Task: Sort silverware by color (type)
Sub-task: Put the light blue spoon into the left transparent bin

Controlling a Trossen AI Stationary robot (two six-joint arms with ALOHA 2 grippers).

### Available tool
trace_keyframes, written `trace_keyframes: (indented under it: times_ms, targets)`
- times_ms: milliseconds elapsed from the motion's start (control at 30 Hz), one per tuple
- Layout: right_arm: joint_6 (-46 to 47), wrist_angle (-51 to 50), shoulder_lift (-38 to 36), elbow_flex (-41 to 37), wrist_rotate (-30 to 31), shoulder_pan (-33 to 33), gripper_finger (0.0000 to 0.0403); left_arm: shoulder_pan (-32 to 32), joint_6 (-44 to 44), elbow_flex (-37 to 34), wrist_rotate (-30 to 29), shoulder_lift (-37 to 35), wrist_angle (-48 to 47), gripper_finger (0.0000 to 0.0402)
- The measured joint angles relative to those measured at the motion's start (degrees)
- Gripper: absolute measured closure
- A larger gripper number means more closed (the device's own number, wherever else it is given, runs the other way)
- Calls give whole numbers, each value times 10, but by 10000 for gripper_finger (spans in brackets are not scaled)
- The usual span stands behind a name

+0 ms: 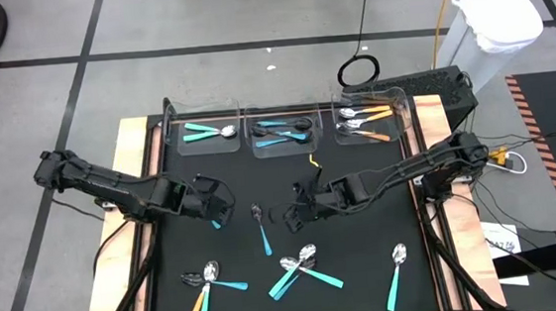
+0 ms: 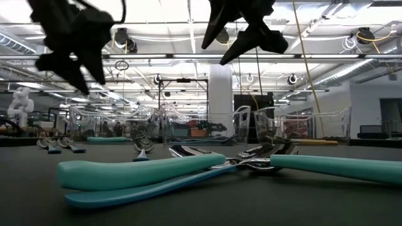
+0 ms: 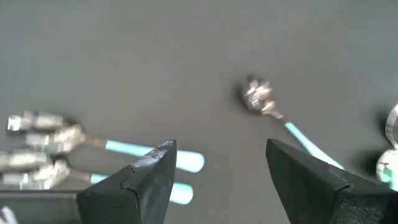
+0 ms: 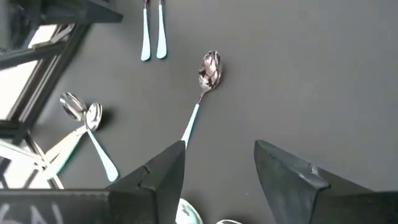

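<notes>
Crowding the lone spoon, your left gripper and right gripper both hung released.
You risked the arms colliding over it.

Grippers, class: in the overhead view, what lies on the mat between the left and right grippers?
In the high view, one light-blue-handled spoon lies between the open left gripper and the open right gripper; otherwise bare black mat.

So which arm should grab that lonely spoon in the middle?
Probably the right. Its open tool hangs just beside the lone spoon, which shows straight ahead in its wrist view. The left tool, also open, sits slightly farther.
</notes>
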Motion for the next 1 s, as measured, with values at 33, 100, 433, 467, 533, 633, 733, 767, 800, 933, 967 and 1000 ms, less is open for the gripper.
trace_keyframes:
  times_ms: [33, 100, 433, 467, 533, 633, 733, 767, 800, 933, 967, 1000]
  targets:
    - [7, 0, 0, 0, 0, 1, 216, -4, -26, -9, -3, 0, 0, 152]
    - [9, 0, 0, 0, 0, 4, 216, -8, -68, -23, -11, 0, -2, 152]
    - [48, -69, -26, 0, -18, 8, 216, -41, -169, -26, 60, -9, 14, 152]
    - [46, -70, -35, 0, -20, 9, 216, -55, -161, -16, 65, -14, 26, 152]
    - [37, -78, -59, 0, -18, 13, 216, -83, -157, 1, 66, -24, 31, 152]
    - [22, -106, -100, 0, -16, 16, 216, -105, -171, 28, 63, -45, 20, 152]
    - [7, -128, -149, 0, 0, 15, 216, -104, -136, 93, -4, -85, 24, 152]
    - [0, -135, -164, 0, 6, 15, 216, -99, -108, 115, -37, -95, 22, 152]
    - [-8, -140, -176, 0, 14, 15, 216, -91, -82, 139, -68, -102, 10, 152]
    - [-25, -157, -208, 0, 40, 3, 216, -55, -17, 216, -137, -112, -60, 152]
    - [-25, -159, -211, 0, 42, -1, 216, -49, -7, 226, -141, -112, -72, 152]
    - [-26, -162, -212, 0, 44, -3, 216, -45, -3, 229, -141, -112, -82, 152]
